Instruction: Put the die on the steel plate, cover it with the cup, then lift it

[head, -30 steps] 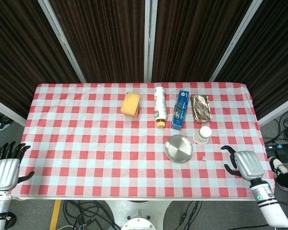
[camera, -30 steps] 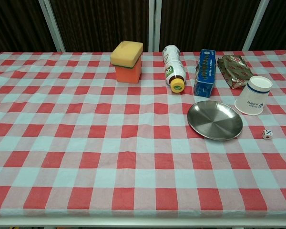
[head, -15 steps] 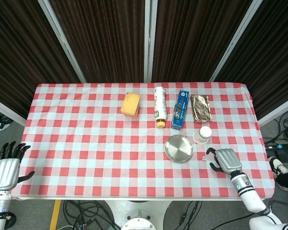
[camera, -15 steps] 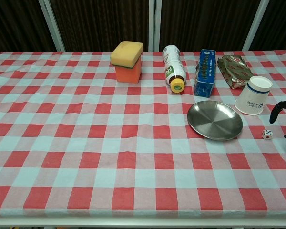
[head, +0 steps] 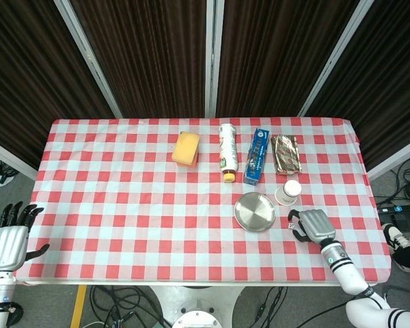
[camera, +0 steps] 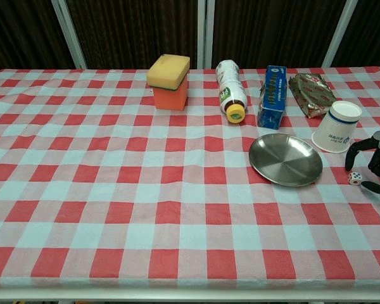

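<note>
Just right hand [camera: 375,161] over die [camera: 354,178], beside steel plate [camera: 285,159] rim.

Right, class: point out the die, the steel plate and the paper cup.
die [camera: 354,178], chest view, its white top face.
steel plate [camera: 285,159], chest view, bare centre of the dish.
paper cup [camera: 336,130], chest view, its printed side wall.

Die [camera: 354,178] right of steel plate [camera: 285,159]
</note>
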Available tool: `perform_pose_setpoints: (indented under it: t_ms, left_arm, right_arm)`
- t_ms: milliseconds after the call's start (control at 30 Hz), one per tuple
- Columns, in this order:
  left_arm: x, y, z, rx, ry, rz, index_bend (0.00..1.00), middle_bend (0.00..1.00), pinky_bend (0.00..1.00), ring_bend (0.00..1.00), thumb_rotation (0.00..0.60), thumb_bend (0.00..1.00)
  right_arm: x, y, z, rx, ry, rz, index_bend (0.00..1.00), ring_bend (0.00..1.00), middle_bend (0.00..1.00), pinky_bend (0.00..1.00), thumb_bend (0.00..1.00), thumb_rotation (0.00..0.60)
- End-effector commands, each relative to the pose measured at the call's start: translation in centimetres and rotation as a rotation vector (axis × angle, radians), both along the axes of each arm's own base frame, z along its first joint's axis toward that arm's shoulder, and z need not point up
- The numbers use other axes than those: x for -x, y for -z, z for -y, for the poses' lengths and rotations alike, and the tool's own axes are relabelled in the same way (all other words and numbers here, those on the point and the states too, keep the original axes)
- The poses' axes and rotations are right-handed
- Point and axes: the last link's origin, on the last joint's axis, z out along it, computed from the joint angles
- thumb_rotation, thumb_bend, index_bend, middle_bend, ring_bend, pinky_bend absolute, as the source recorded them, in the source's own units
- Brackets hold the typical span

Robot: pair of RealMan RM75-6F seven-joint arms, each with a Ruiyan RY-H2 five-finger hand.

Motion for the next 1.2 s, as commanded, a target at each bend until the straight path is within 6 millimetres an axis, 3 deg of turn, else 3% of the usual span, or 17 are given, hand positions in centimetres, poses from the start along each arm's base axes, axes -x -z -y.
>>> perform_pose_setpoints:
  t_ms: [33,433,667,933,1200]
  left_arm:
    - [0.0,0.0,0.0,-0.001,-0.001,0.001,0.19,0.14,0.03,0.05,0.600,0.03]
    - [0.2,0.1,0.1,0.000,-0.008,0.005,0.19,0.14,0.03,0.05,0.600,0.03]
    - [0.1,0.0,0.0,-0.002,-0.002,0.003,0.19,0.14,0.03,0.05,0.600,0.03]
    - [0.2,0.0,0.3,-0.004,-0.006,0.005,0.19,0.14,0.03,0.05,0.600,0.03]
    - [0.5,0.0,0.7,-0.007,-0.018,0.011,0.19,0.14,0.03,0.05,0.600,0.03]
  right_arm:
    - [-0.1,0.2,0.1,-0.004,-0.003,0.001,0.42,0.88,0.87,0.90,0.30,0.600]
    - [-0.5,0.4,0.6,0.015,-0.006,0.010,0.58,0.90,0.88,0.92,0.33,0.600]
    - [-4.5,-1.3,1.8,0.019,-0.082,0.132,0.59,0.90,0.88,0.92,0.33,0.600]
    - [-8.3,2.4,5.2,-0.046,-0.160,0.095,0.58,0.90,0.88,0.92,0.33,0.600]
    - [-9.3,5.1,6.2,-0.095,-0.183,0.018,0.48,0.90,0.88,0.92,0.33,0.600]
